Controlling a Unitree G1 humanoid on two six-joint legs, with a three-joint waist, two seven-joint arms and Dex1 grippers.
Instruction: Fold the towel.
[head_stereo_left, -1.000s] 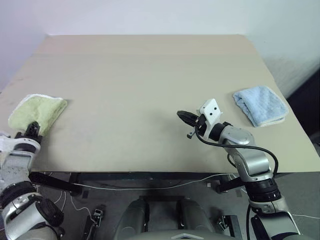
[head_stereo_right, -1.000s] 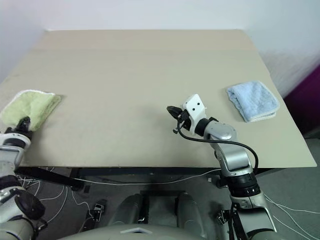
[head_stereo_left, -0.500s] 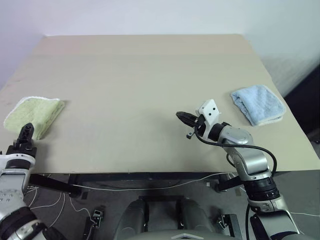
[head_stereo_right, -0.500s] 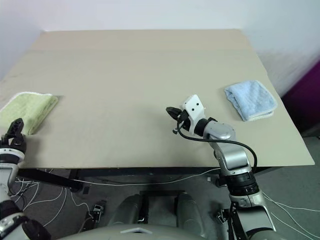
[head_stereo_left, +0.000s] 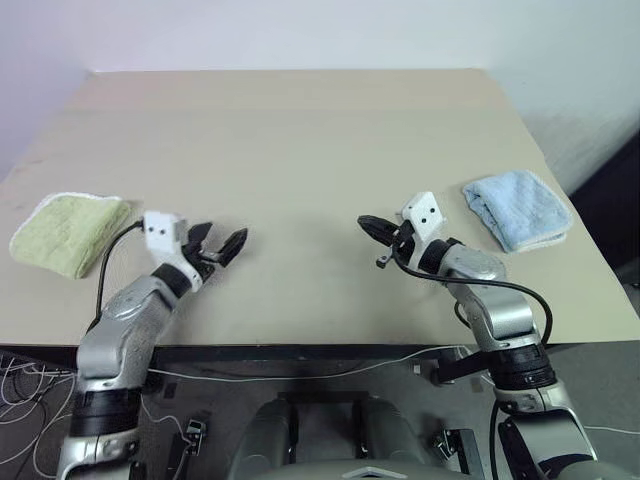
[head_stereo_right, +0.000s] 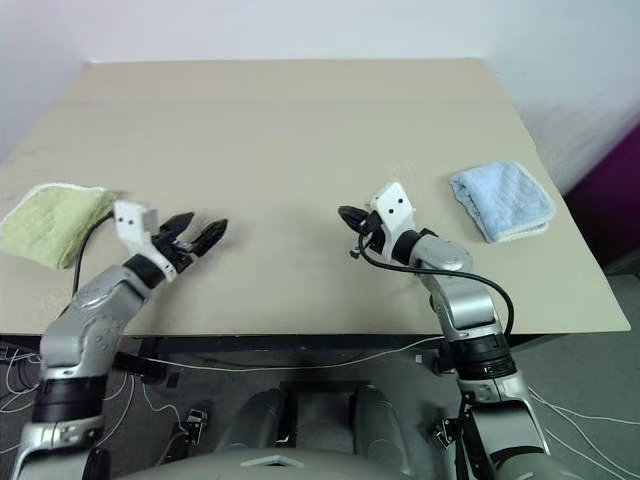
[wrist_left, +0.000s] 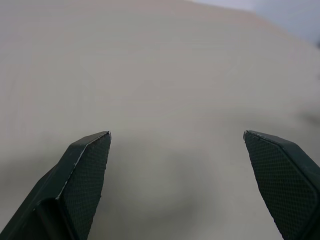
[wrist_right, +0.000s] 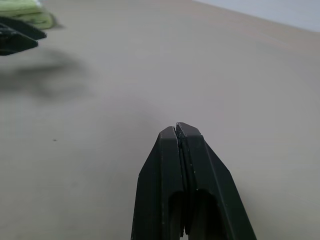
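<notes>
Your towel (head_stereo_left: 68, 232) lies folded into a compact pad at the far left edge of the frame, on the bench (head_stereo_left: 300, 140), with its white corded edging showing along the upper side; judged from how it lies, the folding looks essentially done and you are at the step of clearing away from it. Your left claw (head_stereo_left: 222, 245) hangs over bare bench in the lower left of the frame, to the right of the towel and apart from it, its two black fingers spread wide with nothing between them; the left wrist view shows the fingertips (wrist_left: 87, 160) far apart over plain bench surface. Your right claw (head_stereo_left: 366, 224) sits just right of centre, pointing toward the left, with its fingers pressed together and holding nothing; it touches neither cloth. The light blue towel (head_stereo_left: 520, 208) rests at the right edge of the frame, well apart from both claws, and is not part of your job. If you judge the green pad neat enough, your next move is simply to draw both arms back; if another fold is wanted, you would need to swing the open left claw back to the towel's near edge.
</notes>
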